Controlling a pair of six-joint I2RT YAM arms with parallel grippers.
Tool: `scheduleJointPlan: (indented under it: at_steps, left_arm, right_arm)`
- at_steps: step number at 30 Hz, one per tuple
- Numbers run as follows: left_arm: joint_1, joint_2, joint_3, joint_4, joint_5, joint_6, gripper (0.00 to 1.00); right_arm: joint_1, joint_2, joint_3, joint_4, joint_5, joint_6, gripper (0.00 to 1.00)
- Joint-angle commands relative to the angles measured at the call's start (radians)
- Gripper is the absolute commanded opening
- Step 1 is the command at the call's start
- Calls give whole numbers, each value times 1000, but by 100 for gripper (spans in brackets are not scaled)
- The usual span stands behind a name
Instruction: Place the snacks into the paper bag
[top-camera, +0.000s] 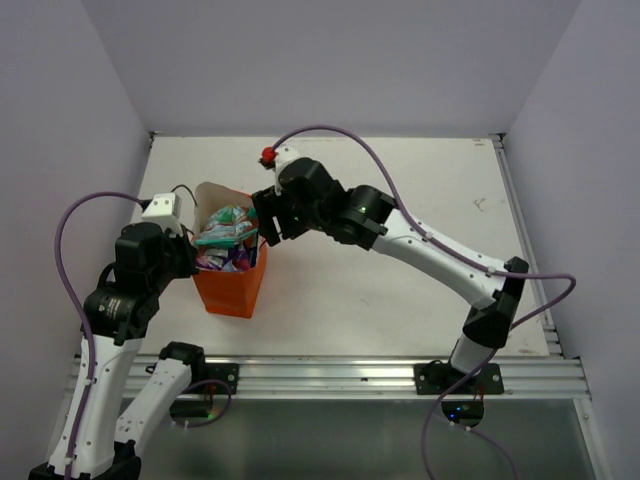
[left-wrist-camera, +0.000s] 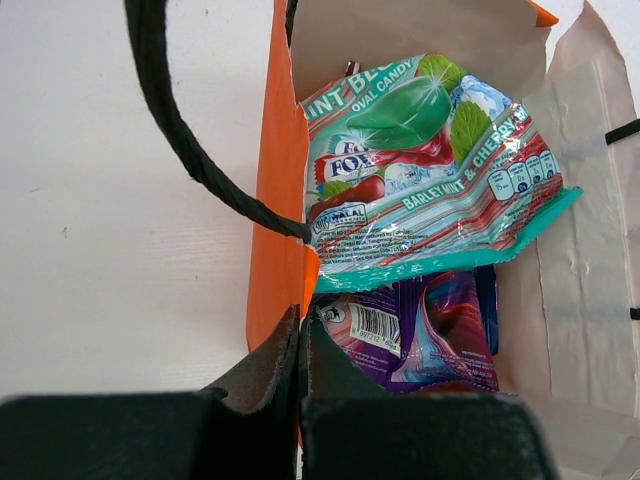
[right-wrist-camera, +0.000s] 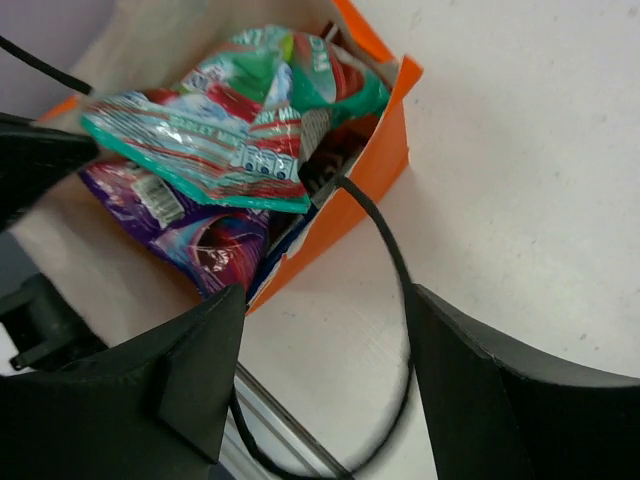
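The orange paper bag (top-camera: 232, 288) stands upright at the table's left. In it the green-white-pink sweets packet (top-camera: 227, 225) lies on top, over the purple packet (top-camera: 225, 258). In the left wrist view the sweets packet (left-wrist-camera: 420, 170) covers the purple packet (left-wrist-camera: 430, 330) and a strip of the dark blue bag (left-wrist-camera: 487, 295). The Doritos bag is hidden. My left gripper (left-wrist-camera: 300, 335) is shut on the bag's orange side wall (left-wrist-camera: 275, 220). My right gripper (right-wrist-camera: 325, 300) is open and empty over the bag's other rim (right-wrist-camera: 370, 175), with a black cord handle (right-wrist-camera: 385, 250) looping between its fingers.
The white table (top-camera: 400, 200) extends right and behind the bag. A metal rail (top-camera: 330, 375) runs along the near edge. Lilac walls enclose the back and sides. The second cord handle (left-wrist-camera: 190, 130) hangs outside the bag on the left.
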Motion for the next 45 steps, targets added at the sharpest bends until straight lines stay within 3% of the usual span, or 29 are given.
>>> scheduleJointPlan:
  at_steps: [1,7,12,15,20,23,25,27,32,36,45]
  left_arm:
    - [-12,3,1,46,32,17,0]
    - [-12,-5,-3,49,29,15,0]
    - [-12,-11,-8,53,26,15,0]
    - [-12,-14,-11,59,29,15,0]
    - [-13,-17,-22,69,50,17,0]
    - [-16,-26,-22,72,53,17,0]
    - [-18,-32,-23,76,69,20,0]
    - [-21,-34,-16,82,76,24,0]
    - [-36,-29,20,125,200,6,0]
    - [-36,-19,23,238,381,-69,0]
    - [-45,14,9,294,400,-121,0]
  right_arm:
    - [14,-2,-12,61,-30,74,68]
    - [17,49,-13,93,-67,91,67]
    - [20,93,17,68,-101,94,46]
    - [18,123,25,51,-124,93,38]
    - [20,156,25,44,-151,94,36]
    - [23,166,28,30,-149,88,26]
    - [23,161,33,15,-132,80,9]
    - [23,146,54,-13,-89,64,0]
    - [23,115,103,-83,-1,24,0]
    - [23,88,122,-139,54,21,0]
    - [23,23,112,-220,134,24,0]
